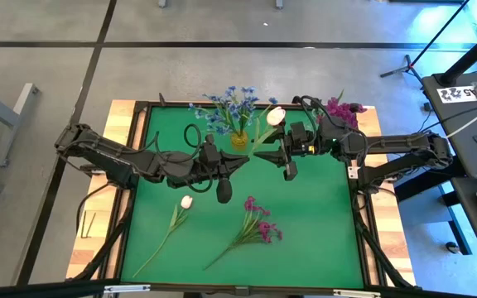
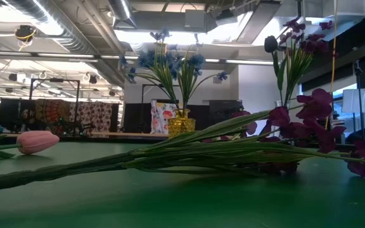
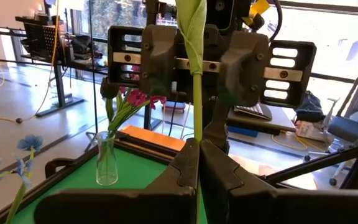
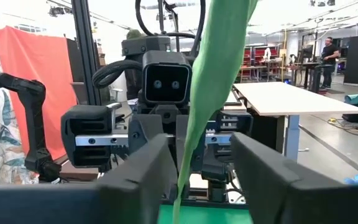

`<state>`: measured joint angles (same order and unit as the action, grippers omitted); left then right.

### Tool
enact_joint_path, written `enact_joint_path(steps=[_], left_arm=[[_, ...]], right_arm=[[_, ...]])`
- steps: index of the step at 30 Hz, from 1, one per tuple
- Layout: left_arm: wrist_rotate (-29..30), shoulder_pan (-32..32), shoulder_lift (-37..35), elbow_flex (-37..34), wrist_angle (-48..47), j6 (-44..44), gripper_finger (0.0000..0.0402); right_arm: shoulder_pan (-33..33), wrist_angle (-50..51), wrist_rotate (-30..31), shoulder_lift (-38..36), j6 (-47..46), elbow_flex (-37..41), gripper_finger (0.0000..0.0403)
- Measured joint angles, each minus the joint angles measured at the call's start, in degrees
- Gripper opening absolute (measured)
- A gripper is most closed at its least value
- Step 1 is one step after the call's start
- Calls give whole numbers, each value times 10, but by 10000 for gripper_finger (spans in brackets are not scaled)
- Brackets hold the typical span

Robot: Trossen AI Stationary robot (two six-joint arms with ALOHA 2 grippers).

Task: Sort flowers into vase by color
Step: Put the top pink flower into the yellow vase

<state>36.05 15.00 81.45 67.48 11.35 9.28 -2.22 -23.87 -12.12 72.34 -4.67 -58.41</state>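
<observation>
White tulip [image 1: 276,116] is mid-air over the far-centre of the green mat [image 1: 321,223], bud up near the yellow vase [image 1: 238,139], stem running down toward the two grippers. Both arms are on it. Left gripper [image 1: 243,160] is clamped shut on the stem: in the left wrist view its fingers [image 3: 185,168] meet with the stem [image 3: 197,106] pinched between them. Right gripper [image 1: 281,153] faces it from the other side; in the right wrist view its fingers [image 4: 142,174] stand apart with the tulip's leaf [image 4: 213,68] passing through the gap, so open around it, not gripping.

Blue flowers [image 1: 230,103] already sit in the yellow vase at the mat's far edge. Magenta flowers [image 1: 342,109] sit in a clear glass vase [image 3: 106,162] at the far right corner.

Still lying on the mat: a second white tulip [image 1: 186,202] near left, and a magenta stem [image 1: 259,223] just right of it, near centre. Low view shows both flat on the mat.
</observation>
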Motion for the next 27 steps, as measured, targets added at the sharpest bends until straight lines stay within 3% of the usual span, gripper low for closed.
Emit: enact_joint_path(steps=[11, 19, 27], left_arm=[[3, 0, 0, 0, -6, 10, 0], [4, 0, 0, 0, -12, 8, 3], [22, 17, 0, 0, -26, -27, 66]], right_arm=[[0, 4, 9, 0, 0, 0, 11], [0, 15, 10, -1, 2, 0, 14], [0, 44, 26, -1, 15, 0, 4]])
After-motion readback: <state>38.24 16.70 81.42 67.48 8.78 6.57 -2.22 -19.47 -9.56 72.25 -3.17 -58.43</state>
